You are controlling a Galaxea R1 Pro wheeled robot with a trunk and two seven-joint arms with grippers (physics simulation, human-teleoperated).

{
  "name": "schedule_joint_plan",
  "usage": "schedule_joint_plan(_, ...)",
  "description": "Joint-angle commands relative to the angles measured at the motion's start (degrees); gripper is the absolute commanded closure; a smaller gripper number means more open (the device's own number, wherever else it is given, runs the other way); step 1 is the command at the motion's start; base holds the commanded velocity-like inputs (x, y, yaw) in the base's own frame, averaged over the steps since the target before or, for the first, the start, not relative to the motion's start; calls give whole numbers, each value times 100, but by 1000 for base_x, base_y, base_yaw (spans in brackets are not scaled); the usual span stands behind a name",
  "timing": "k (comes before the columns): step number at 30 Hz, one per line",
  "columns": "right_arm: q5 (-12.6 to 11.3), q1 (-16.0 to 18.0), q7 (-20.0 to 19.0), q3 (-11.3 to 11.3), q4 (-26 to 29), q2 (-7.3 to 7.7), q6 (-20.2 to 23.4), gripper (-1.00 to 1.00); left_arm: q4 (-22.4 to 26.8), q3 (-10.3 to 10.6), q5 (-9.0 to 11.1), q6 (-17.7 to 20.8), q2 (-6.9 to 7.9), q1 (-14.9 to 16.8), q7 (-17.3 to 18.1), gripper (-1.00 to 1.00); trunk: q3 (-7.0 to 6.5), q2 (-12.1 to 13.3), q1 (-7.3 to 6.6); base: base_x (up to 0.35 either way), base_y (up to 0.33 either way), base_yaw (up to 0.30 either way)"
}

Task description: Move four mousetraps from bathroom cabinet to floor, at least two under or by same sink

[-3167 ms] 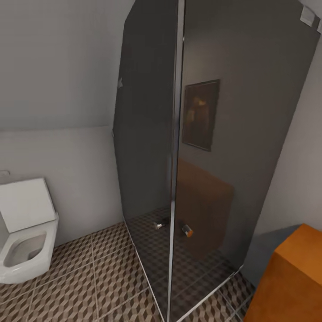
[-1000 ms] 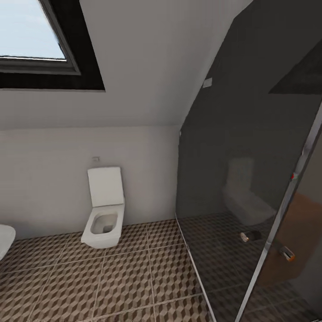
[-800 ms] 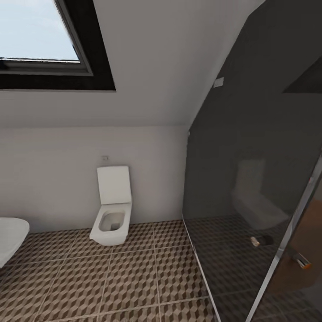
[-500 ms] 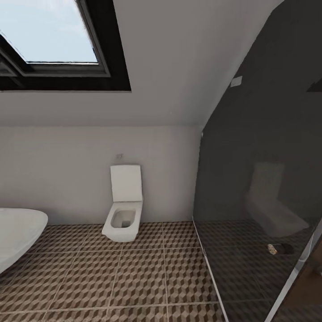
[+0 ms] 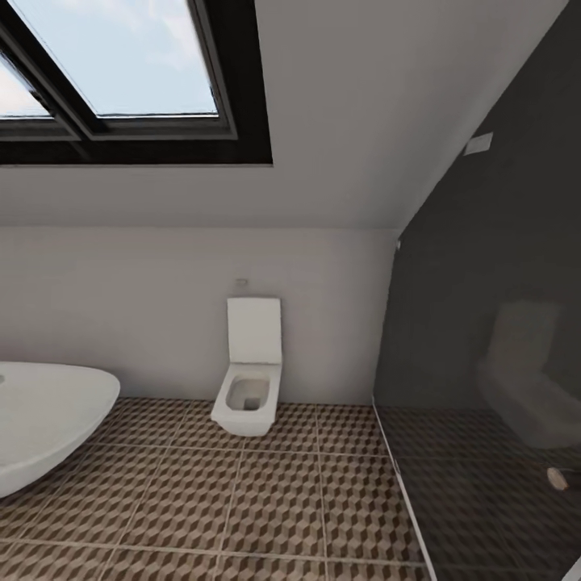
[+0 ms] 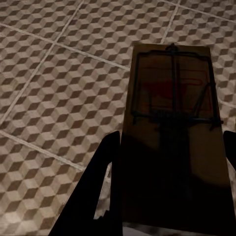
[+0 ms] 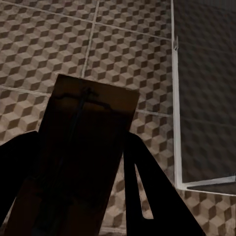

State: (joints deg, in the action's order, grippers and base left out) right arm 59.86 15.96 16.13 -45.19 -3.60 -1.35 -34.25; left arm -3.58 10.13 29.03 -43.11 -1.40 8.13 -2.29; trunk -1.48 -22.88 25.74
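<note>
1. Head view: a white toilet stands against the far white wall at 12 o'clock, lid up, on the bathroom floor of brown, beige and white cube-pattern tiles.
2. A white basin curves in at 9 o'clock. A dark-framed skylight sits in the sloped ceiling at 11 o'clock.
3. A dark glass shower screen rises at 3 o'clock, with a faint reflection of the toilet on it.
4. Left wrist view: the left pincer is closed on a mousetrap, one dark finger on each long side of the board. The wire spring and red spot face the camera, above the tiles.
5. Right wrist view: the right pincer grips a second mousetrap the same way, the board in shadow. Beyond it, a pale threshold strip divides the patterned tiles from the darker shower floor.
</note>
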Motion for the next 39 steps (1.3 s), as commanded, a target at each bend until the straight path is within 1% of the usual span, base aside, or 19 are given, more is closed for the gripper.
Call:
schedule_joint_plan(1,60,4,48,-33,-18,3,-12,100,-20,49,5,-24,1,6,-36,100,2,-4,4,220,252,7)
schedule_joint_plan(29,61,4,47,-33,-18,3,-12,100,-20,41,4,-13,34,6,-43,100,2,-4,4,255,231,0)
schedule_joint_plan(39,61,4,47,-33,-18,3,-12,100,-20,41,-1,-13,34,7,-43,100,-8,-4,4,282,204,-118)
